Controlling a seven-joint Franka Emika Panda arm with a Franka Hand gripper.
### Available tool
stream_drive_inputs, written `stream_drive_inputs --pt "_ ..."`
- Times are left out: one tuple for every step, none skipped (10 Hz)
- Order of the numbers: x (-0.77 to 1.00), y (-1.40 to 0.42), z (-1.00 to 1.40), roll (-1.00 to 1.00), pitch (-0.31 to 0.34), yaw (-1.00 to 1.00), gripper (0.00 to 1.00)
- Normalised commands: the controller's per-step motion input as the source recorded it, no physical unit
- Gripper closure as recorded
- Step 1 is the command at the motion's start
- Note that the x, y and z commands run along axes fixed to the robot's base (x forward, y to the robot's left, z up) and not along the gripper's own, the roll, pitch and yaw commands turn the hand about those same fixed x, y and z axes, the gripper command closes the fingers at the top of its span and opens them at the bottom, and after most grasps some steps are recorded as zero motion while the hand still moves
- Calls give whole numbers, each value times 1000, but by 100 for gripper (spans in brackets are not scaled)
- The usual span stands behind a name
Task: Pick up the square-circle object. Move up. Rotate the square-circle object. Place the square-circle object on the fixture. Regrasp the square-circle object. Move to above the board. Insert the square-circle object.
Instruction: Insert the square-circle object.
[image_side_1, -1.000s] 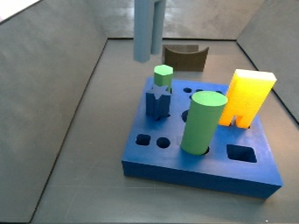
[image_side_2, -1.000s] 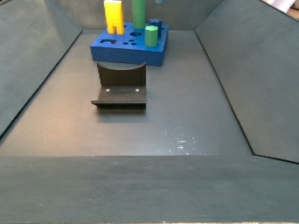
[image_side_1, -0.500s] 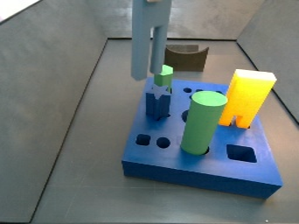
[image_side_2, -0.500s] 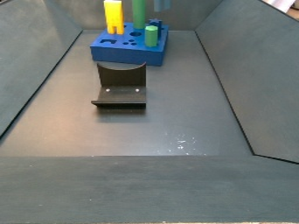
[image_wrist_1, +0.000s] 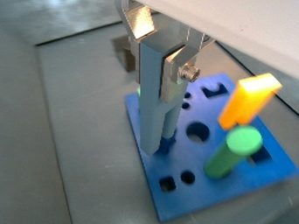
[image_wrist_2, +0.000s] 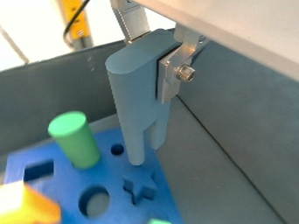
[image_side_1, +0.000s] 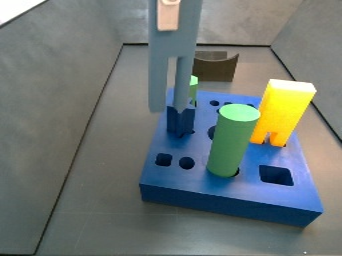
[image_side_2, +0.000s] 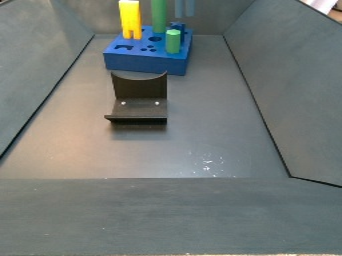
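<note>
Taking the board (image_side_1: 227, 185) as landmark, the nearest things in a side view are its front corner and the square hole (image_side_1: 275, 175) on that edge, then the tall green cylinder (image_side_1: 231, 140) and the orange-yellow block (image_side_1: 283, 111) standing in it. Further back, over the board's far left part, the gripper (image_wrist_2: 163, 63) hangs with its jaws closed narrow on the square-circle object (image_side_1: 173, 65), which stands upright between the silver fingers (image_wrist_1: 174, 73), its lower end just above the blue surface beside the dark-blue star peg (image_side_1: 182, 120) and the small green hexagonal peg (image_side_1: 190, 86). Beyond the board, the fixture (image_side_1: 211, 66) sits on the counter (image_side_1: 94, 150), empty. The step in hand looks like the insertion. To do it well, the peg's foot should be brought squarely over its matching hole (image_wrist_2: 98, 201), the shaft kept plumb, and the descent made slowly, so that a small misalignment shows as a catch on the rim, not a jam. From these views I cannot tell which hole is the target, nor whether the tip already touches the board. The neighbouring pegs stand close, so sideways correction should be slight.
</note>
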Motion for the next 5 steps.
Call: stream_drive_inputs --pt "63 -477 -111 0 -4 -734 100" --pt "57 -474 -129 0 -13 -746 100" --pt "71 -320 -246 10 -41 -846 100" --pt "51 -200 -306 1 -41 -917 100" --pt "80 -126 -431 21 -116 -909 100"
